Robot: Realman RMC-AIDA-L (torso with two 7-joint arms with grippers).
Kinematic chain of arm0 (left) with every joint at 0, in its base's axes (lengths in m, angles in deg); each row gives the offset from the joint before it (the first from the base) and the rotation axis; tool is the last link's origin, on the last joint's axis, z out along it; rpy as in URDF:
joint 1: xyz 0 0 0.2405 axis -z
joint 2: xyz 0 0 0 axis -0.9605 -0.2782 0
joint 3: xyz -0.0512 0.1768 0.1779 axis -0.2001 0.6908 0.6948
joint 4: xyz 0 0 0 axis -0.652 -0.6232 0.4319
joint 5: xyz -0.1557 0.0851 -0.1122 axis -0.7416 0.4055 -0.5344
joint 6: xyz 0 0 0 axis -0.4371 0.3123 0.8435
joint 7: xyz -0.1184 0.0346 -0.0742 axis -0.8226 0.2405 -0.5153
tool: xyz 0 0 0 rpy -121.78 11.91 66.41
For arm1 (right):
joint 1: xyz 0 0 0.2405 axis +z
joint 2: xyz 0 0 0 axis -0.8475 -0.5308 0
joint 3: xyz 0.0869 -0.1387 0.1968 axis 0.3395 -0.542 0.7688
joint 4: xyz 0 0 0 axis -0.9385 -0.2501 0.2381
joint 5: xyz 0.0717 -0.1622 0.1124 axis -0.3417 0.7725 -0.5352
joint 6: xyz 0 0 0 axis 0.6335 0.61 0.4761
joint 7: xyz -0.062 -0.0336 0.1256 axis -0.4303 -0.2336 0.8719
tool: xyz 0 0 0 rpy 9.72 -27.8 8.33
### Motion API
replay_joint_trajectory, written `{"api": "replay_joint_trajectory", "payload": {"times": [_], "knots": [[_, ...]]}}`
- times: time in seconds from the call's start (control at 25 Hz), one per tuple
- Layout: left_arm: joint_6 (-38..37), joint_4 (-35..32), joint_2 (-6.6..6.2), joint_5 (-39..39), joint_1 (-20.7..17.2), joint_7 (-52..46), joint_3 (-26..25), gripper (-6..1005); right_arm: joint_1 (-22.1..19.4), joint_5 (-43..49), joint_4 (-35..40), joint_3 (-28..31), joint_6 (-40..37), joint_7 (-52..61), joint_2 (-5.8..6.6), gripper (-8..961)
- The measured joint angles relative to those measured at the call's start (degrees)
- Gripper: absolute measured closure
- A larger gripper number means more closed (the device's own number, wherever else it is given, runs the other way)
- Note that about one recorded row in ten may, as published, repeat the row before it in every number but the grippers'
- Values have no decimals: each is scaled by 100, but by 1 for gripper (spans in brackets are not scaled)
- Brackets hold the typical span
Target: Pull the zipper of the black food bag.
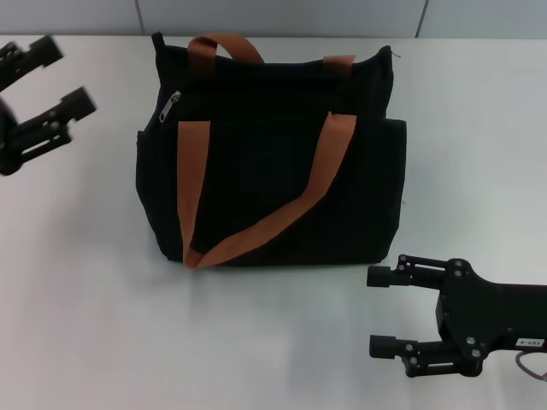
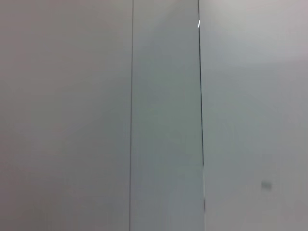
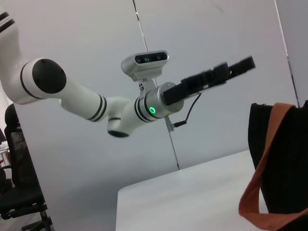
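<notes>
The black food bag (image 1: 273, 154) stands on the white table in the head view, with orange-brown handles and straps making a V on its front. The silver zipper pull (image 1: 171, 104) sits at the left end of the zip line near the bag's upper left corner. My left gripper (image 1: 53, 79) is open, raised at the far left, apart from the bag. My right gripper (image 1: 382, 312) is open, low at the front right, below the bag's right corner. The right wrist view shows a bag edge (image 3: 288, 163) and the left gripper (image 3: 226, 73) in the air.
The white table (image 1: 85, 307) stretches around the bag on all sides. A grey panelled wall (image 2: 163, 115) fills the left wrist view. The left arm (image 3: 72, 96) reaches across the right wrist view, with a black chair (image 3: 19, 192) behind the table.
</notes>
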Motion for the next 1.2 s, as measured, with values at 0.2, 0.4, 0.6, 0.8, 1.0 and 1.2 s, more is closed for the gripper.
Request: {"api": "replay_joint_trajectory", "payload": {"times": [0.2, 0.4, 0.6, 0.8, 1.0, 1.2], "knots": [[191, -626, -183, 596, -162, -340, -50, 203, -1, 0, 0, 1, 3, 28, 9, 156], [250, -1011, -201, 1061, -229, -525, -54, 203, -2, 0, 0, -1, 21, 33, 10, 156], [314, -1117, -193, 1286, -209, -596, -55, 203, -2, 0, 0, -5, 97, 35, 11, 156], [563, -1151, -166, 1404, -158, -579, -55, 201, -2, 0, 0, 2, 112, 41, 10, 156], [628, -1157, -132, 1414, -96, -531, -55, 198, -2, 0, 0, 8, 126, 47, 9, 156], [717, -1156, -93, 1419, -49, -487, -45, 197, -1, -6, 0, 9, 137, 47, 3, 156]]}}
